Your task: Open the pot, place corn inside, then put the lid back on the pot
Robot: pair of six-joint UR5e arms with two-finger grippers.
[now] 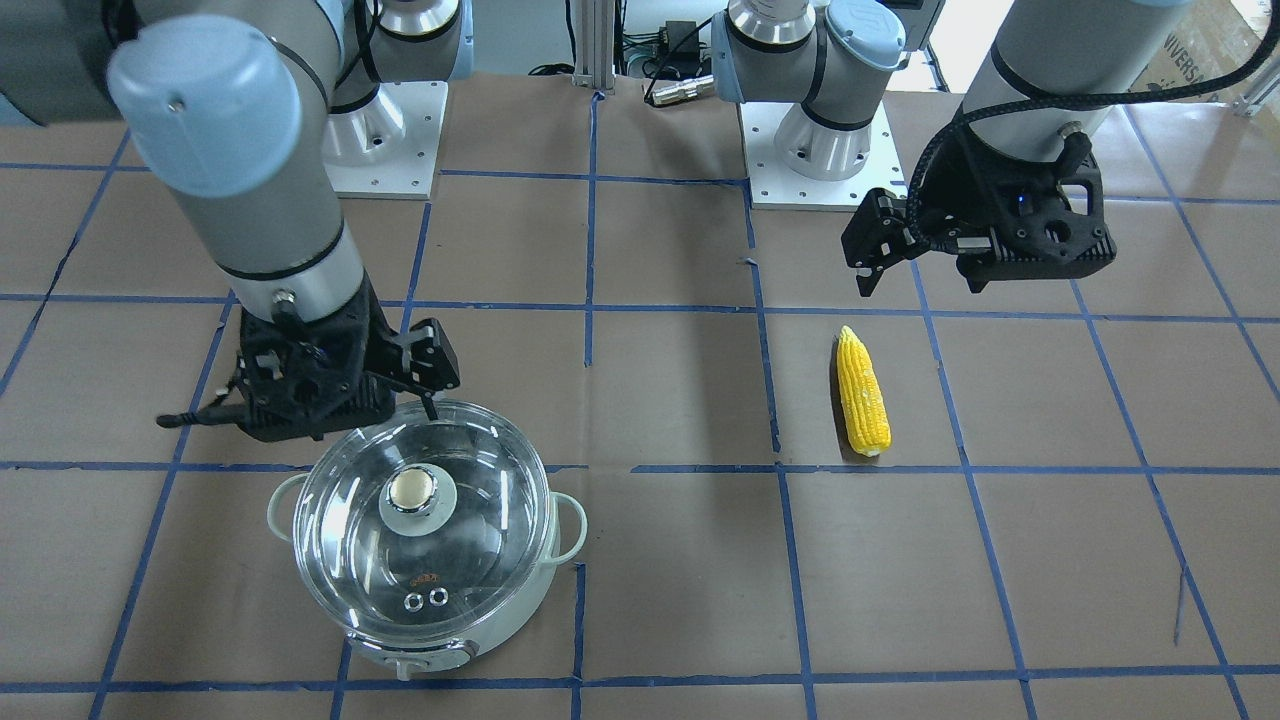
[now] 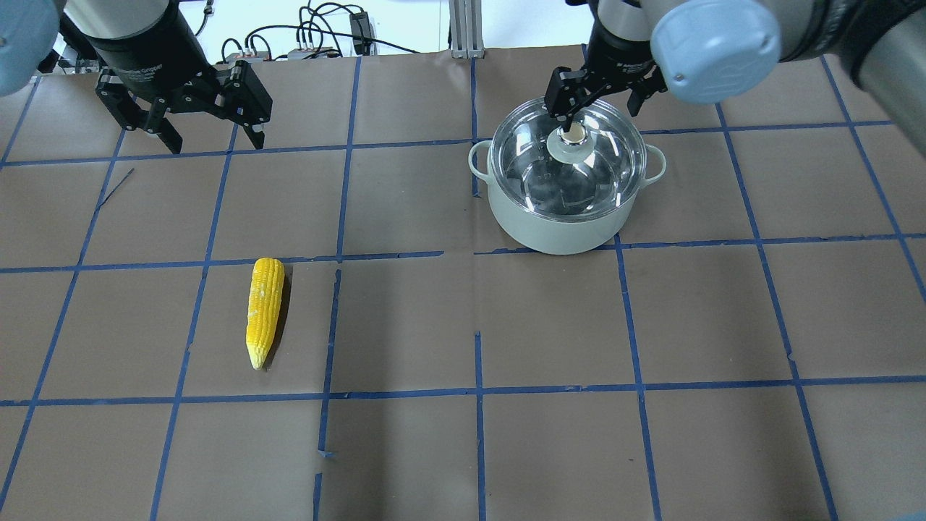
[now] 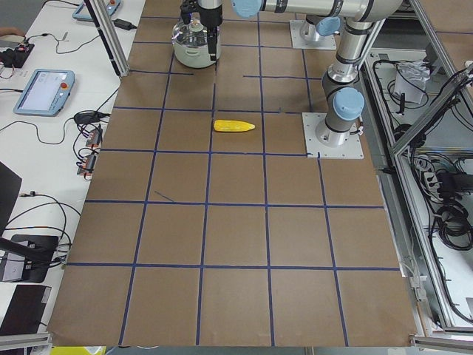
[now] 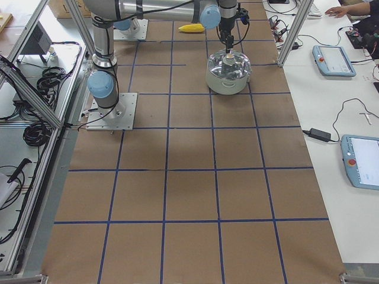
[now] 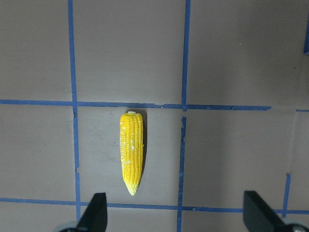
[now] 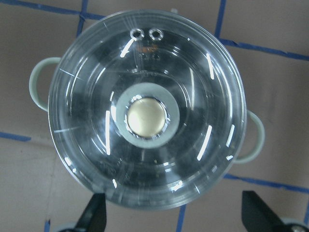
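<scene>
The pale mint pot (image 2: 557, 231) stands on the table's right half with the clear glass lid (image 2: 600, 174) on it, tan knob (image 2: 574, 134) on top. My right gripper (image 2: 600, 108) hovers open above the lid's robot-side edge. In the right wrist view the lid (image 6: 87, 121) and knob (image 6: 146, 116) lie ahead of the open fingers (image 6: 94, 215), with nothing held. The yellow corn (image 2: 264, 307) lies on the left half. My left gripper (image 2: 215, 137) is open and empty, high above the table beyond the corn (image 5: 131, 150).
The arms' white base plates (image 1: 800, 190) sit at the robot's edge of the table. Blue tape lines grid the brown table cover (image 2: 477, 325). Tablets (image 4: 334, 59) and cables lie on the side benches, and aluminium frame posts (image 4: 287, 41) stand by the table.
</scene>
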